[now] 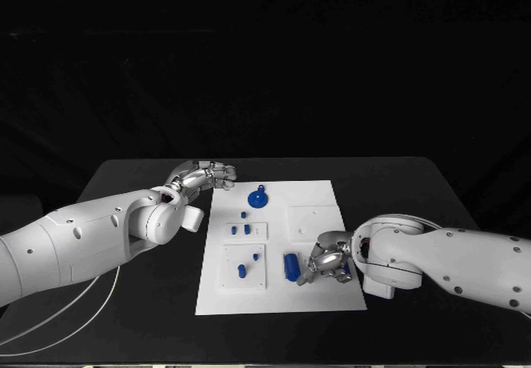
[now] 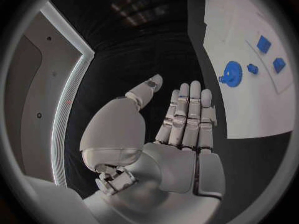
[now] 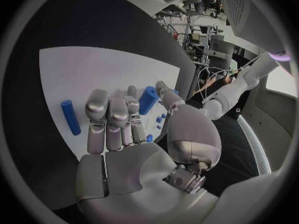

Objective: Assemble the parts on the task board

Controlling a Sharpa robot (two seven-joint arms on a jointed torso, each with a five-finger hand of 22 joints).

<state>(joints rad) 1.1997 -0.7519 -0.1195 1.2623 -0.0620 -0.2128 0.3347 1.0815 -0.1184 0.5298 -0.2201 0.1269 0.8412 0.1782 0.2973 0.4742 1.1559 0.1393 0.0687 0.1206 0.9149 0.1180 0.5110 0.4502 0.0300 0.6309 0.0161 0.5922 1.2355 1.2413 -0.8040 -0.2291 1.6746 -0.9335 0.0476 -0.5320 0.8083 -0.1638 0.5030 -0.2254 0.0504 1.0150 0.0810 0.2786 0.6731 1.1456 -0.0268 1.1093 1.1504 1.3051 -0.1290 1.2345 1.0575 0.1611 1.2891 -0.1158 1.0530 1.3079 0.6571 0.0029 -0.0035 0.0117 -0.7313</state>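
Near the white board's [image 1: 321, 299] right edge, the right robot hand [image 1: 328, 261] pinches a blue peg [image 3: 147, 99]; a loose grip could drop it. The left robot hand [image 1: 205, 176] hovers empty, fingers apart.

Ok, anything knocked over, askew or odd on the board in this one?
Nothing looks damaged or spilled. The task board lies flat on the table. A blue cylinder lies loose on its side near the right hand, not seated in a slot. The blue gear lies at the far end by the left hand, which holds nothing.

Matt white task board [image 1: 315, 295], matt black table [image 1: 144, 307]
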